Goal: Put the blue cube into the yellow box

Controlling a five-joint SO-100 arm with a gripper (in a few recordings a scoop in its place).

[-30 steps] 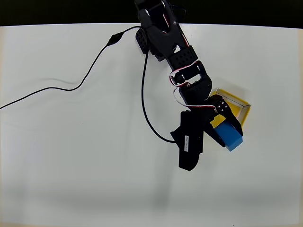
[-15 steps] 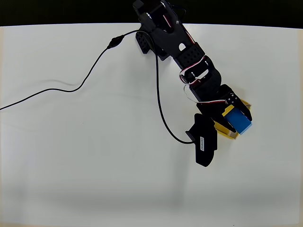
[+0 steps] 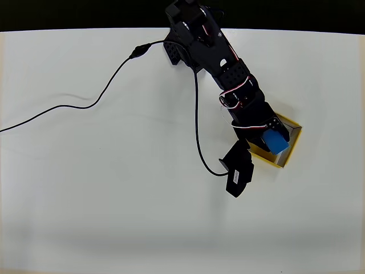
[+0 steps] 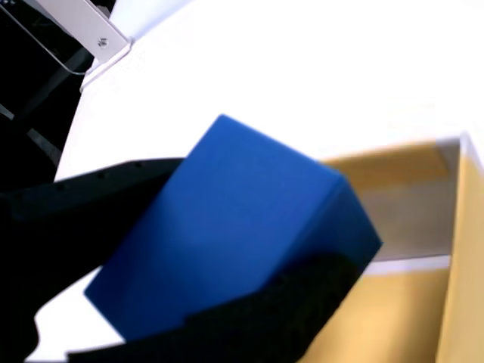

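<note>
Step in hand: release of the blue cube [image 3: 276,141] into the yellow box [image 3: 293,138].

Current state:
- Gripper [image 3: 272,138] clamped on the blue cube; in the wrist view the cube [image 4: 234,227] sits tilted between two dark fingers [image 4: 249,321], one above-left and one below.
- Cube held over the open top of the box in the overhead view, near the middle of the box. Contact with the box floor: cannot be told from either view.
- Box standing on the table [image 3: 114,200] near its right edge, closer to the far edge than to the near one.
- Box floor and pale inner wall [image 4: 408,219] visible in the wrist view beyond and below the cube.
- Black cable [image 3: 85,105] trailing across the left half of the table, well apart from the box.

Recommended procedure, judged from these views:
1. Lower slowly until the cube's lowest corner sits near the yellow floor.
2. Keep the cube inside all four rim walls; hold it near the box centre before release.
3. Level the cube if wrist travel allows, since a tilted drop may tip against a wall.
4. Open the jaws gradually, only wide enough to free the cube.
5. Withdraw straight upward to avoid catching the thin rim and dragging the light box.

Risk: cube landing on the rim and rolling out onto the table.
</note>
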